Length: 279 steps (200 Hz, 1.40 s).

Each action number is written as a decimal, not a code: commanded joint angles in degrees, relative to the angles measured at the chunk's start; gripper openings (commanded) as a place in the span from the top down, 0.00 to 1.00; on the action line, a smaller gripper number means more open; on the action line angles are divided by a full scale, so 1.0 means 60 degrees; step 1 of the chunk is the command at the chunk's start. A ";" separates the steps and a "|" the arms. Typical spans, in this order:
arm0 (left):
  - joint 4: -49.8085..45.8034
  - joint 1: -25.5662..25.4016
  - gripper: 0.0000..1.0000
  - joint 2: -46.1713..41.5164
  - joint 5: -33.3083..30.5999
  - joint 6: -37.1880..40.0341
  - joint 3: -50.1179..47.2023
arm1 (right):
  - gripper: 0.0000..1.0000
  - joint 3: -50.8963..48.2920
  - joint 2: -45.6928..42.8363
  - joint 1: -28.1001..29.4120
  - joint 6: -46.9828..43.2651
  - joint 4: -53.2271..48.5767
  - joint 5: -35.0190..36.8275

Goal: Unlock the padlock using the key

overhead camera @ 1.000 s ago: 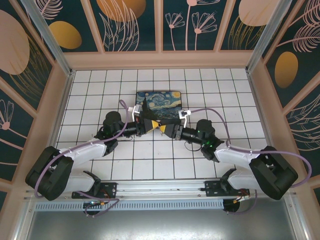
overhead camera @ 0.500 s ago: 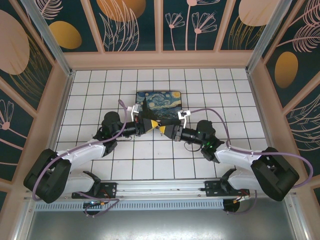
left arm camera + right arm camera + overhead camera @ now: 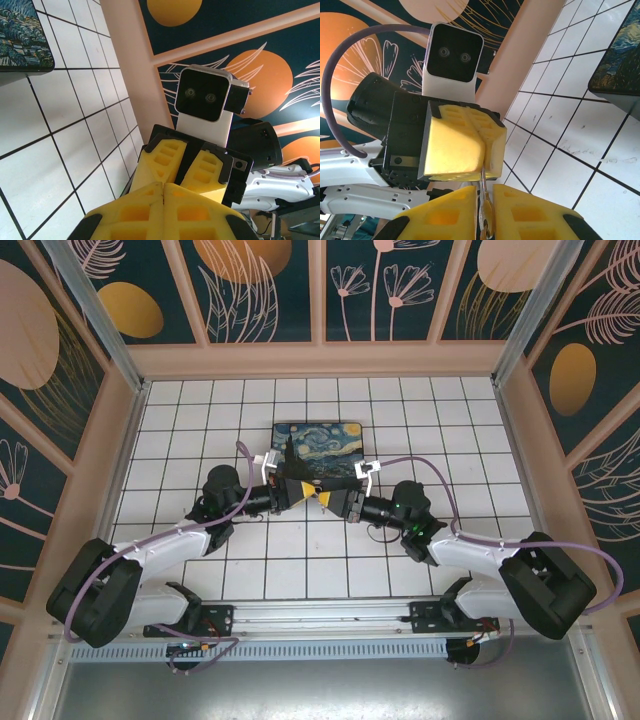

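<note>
One painted slab [image 3: 330, 435] lies behind left pincer [image 3: 308, 490], perhaps touching.

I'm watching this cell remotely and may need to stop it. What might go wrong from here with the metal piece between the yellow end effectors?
The thin silver metal piece is pinched at the tips of the left end effector, with the right end effector still part open around it, above the white tiled table; a skewed pull may let it slip and drop.
The two sets of yellow foam fingers sit almost tip to tip, so further advance may jam them together.
</note>
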 commanded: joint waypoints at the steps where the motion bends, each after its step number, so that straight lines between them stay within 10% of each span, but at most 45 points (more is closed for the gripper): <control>1: 0.0266 -0.0037 1.00 -0.0132 -0.0151 -0.0014 -0.0051 | 0.85 -0.0107 -0.0069 0.0102 0.0092 0.0510 -0.0066; 237: 0.0482 -0.0037 1.00 -0.0128 -0.0449 -0.0182 -0.0133 | 0.94 -0.0278 0.0030 0.0248 0.0357 0.1048 0.0062; 279: -0.1319 -0.0016 0.42 -0.0264 -0.1235 0.0777 0.0112 | 0.95 -0.0649 -0.0208 0.0206 0.0267 0.0557 0.0369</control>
